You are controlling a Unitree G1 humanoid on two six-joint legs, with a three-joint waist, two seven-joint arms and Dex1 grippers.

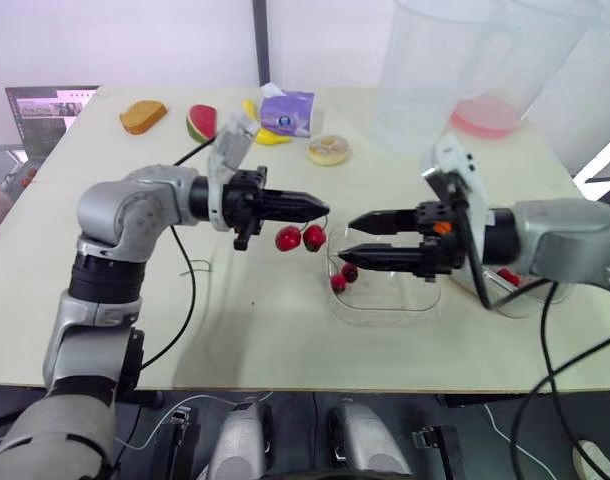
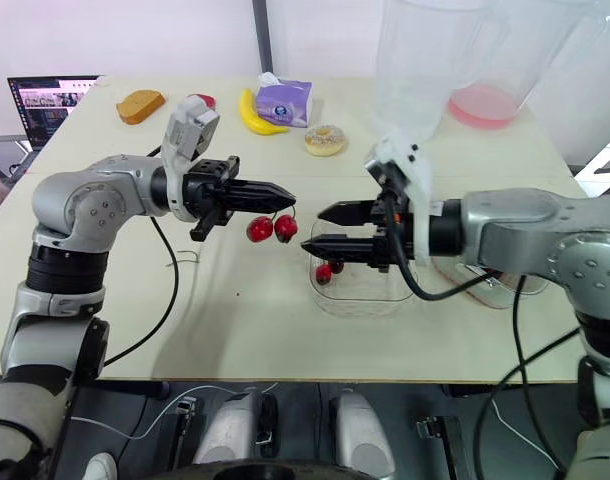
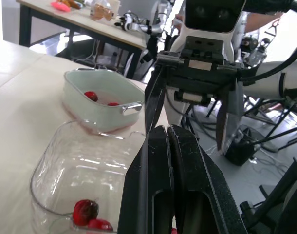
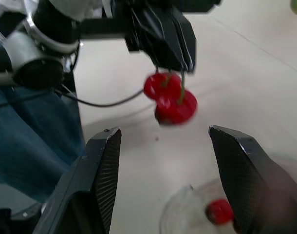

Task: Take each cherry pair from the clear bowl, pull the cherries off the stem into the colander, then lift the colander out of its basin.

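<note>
- The left gripper (image 1: 320, 207) is clenched on the stem of a cherry pair (image 1: 300, 238), fingers pressed together and pointing across the table (image 1: 235, 330) toward the right arm.
- The pair hangs in the air just under those fingertips, above bare table and just outside the bowl (image 1: 385, 302) on its left side.
- The stems run up and down, with the pinched end on top. The two red cherries hang side by side at the bottom, lined up roughly along the line between the two grippers.
- The right gripper (image 1: 348, 236) is released and empty. Its fingers are spread one above the other over the bowl, pointing back at the left gripper with a small gap between the tips.
- More cherries (image 1: 343, 275) lie in the bowl, under the right fingers.
- The colander (image 3: 85, 109) sits just beyond the bowl on the right arm's side, with two cherries in it. In the eye views the right arm hides most of it.
- At the far side of the table are bread (image 1: 143, 116), a watermelon slice (image 1: 201, 122), a banana (image 2: 255, 115), a tissue pack (image 1: 288, 110) and a donut (image 1: 329, 150), all well apart from the grippers.
- Clear pitchers (image 1: 435, 70) stand at the far right and a laptop (image 1: 47, 108) at the far left.
- A black cable (image 1: 190, 270) trails over the table under the left arm.
</note>
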